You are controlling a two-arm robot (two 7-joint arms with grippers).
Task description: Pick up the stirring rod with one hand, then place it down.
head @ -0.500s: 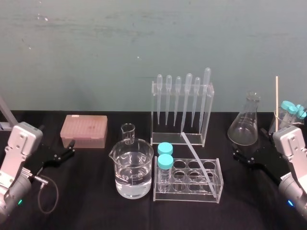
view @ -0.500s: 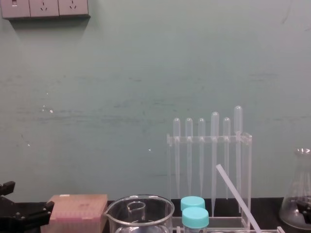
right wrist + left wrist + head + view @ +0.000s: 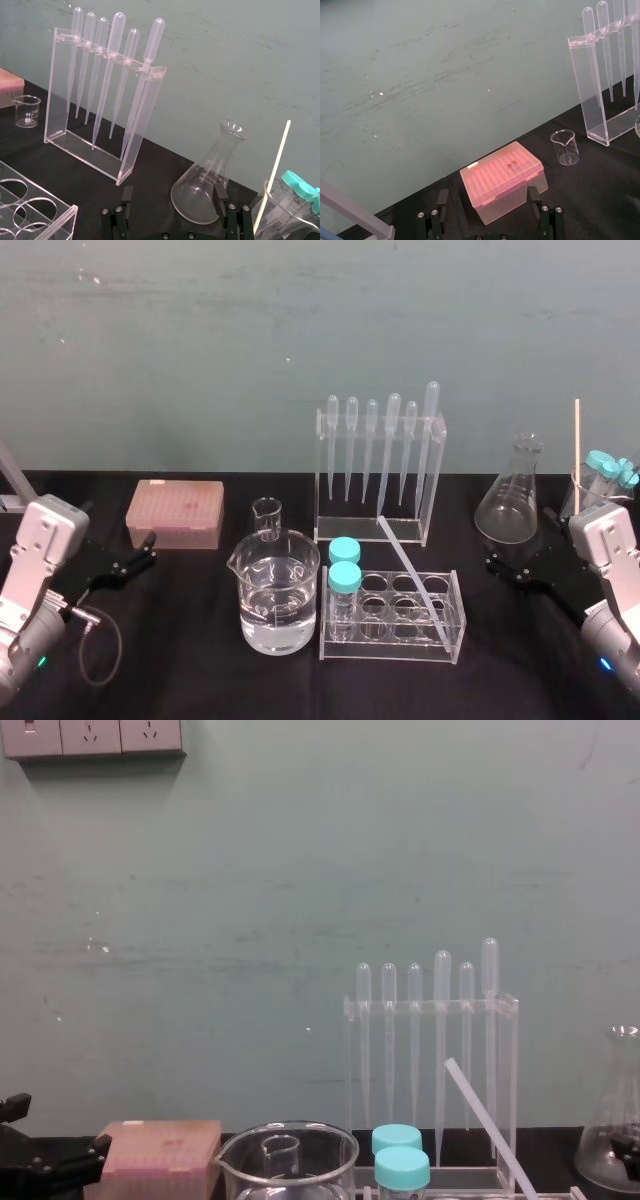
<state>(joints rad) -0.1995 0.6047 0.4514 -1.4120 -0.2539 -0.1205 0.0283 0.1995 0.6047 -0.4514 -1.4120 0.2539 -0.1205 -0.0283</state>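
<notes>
Stirring rod (image 3: 411, 566): thin, straight, translucent white, plain ends, nothing gripping it.
Rod pose: tilted, lower end in the clear tube rack (image 3: 390, 648), upper end leaning back toward the pipette stand (image 3: 350, 532).
Left pincer (image 3: 488, 192): fingers spread, empty, low over the surface (image 3: 200, 660) at far left.
Right pincer (image 3: 173, 190): fingers spread, empty, far right, well apart from the rod.

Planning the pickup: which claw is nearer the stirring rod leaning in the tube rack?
Right. The stirring rod leans in the tube rack; the right claw is beyond its right side, the left claw far left by the pink box.
</notes>
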